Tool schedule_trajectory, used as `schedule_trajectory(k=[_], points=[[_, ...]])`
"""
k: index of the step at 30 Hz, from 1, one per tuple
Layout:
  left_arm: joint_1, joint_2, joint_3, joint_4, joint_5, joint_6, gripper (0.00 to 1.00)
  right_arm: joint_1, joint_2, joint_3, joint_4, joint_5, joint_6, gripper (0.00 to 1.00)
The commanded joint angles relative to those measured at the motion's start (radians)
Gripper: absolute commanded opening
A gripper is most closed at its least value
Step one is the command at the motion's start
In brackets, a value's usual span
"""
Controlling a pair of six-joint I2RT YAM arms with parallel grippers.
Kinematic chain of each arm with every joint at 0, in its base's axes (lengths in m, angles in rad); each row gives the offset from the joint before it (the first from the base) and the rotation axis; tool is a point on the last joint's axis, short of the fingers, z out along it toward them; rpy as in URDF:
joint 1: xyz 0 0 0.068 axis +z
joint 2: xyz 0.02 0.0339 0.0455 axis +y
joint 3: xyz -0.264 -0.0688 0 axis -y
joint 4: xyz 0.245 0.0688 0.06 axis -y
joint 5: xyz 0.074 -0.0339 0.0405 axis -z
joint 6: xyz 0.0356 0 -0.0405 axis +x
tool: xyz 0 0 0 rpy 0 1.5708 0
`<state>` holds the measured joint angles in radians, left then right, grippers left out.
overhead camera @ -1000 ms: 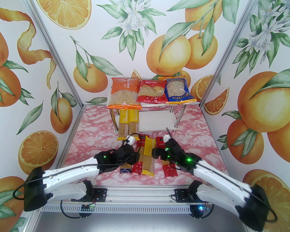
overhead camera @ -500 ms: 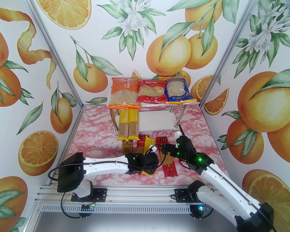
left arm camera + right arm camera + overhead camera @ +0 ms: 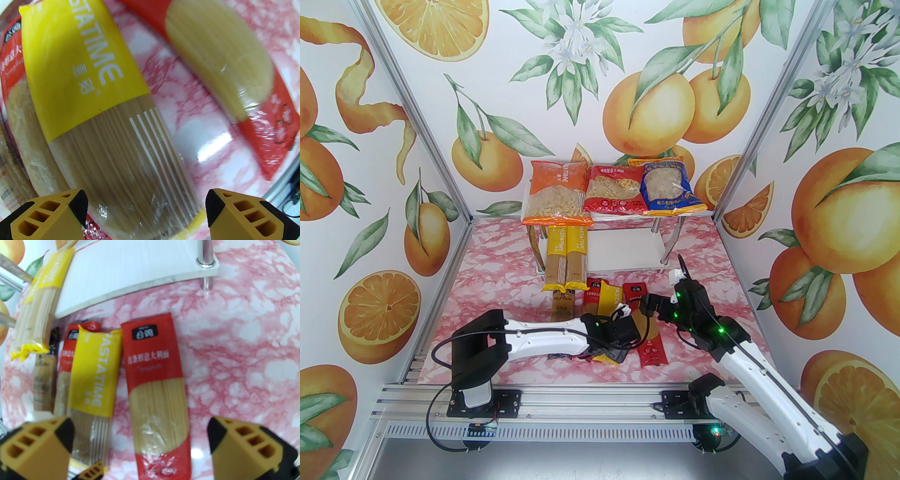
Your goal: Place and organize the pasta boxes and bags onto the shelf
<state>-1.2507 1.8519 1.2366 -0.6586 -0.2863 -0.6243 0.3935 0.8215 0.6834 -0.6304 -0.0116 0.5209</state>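
The left gripper (image 3: 145, 206) has been swung over the yellow pack (image 3: 100, 131), the right gripper (image 3: 140, 441) over the red pack (image 3: 157, 390); both are spread empty; pickups expected.

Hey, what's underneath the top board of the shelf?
The lower board, with two yellow spaghetti packs lying side by side at its left end, near ends past its front edge. The top board and the bags hide its back part.

White shells with black joints are seen on the left arm (image 3: 543, 335) and right arm (image 3: 750, 375) above the rail (image 3: 586, 405); green lights (image 3: 722, 331) and black cables (image 3: 435, 352) are carried; the left gripper (image 3: 146, 212) is fitted with ochre, black-tipped fingers (image 3: 54, 211).
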Motion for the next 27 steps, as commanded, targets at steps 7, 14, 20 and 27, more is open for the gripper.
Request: schedule_trajectory(k=[7,14,20,27], points=[[0.025,0.081,0.075,-0.070,-0.010,0.058,0.87,-0.022,-0.024,0.033,0.014,-0.086,-0.035,1.00],[0.025,0.139,0.110,-0.054,0.046,0.086,0.76,-0.038,-0.034,0.028,0.013,-0.099,-0.036,1.00],[0.025,0.125,0.097,-0.052,0.071,0.090,0.52,-0.044,-0.041,0.024,0.015,-0.109,-0.033,1.00],[0.050,0.073,0.003,0.044,0.164,0.072,0.27,-0.046,-0.056,0.028,0.005,-0.106,-0.031,1.00]])
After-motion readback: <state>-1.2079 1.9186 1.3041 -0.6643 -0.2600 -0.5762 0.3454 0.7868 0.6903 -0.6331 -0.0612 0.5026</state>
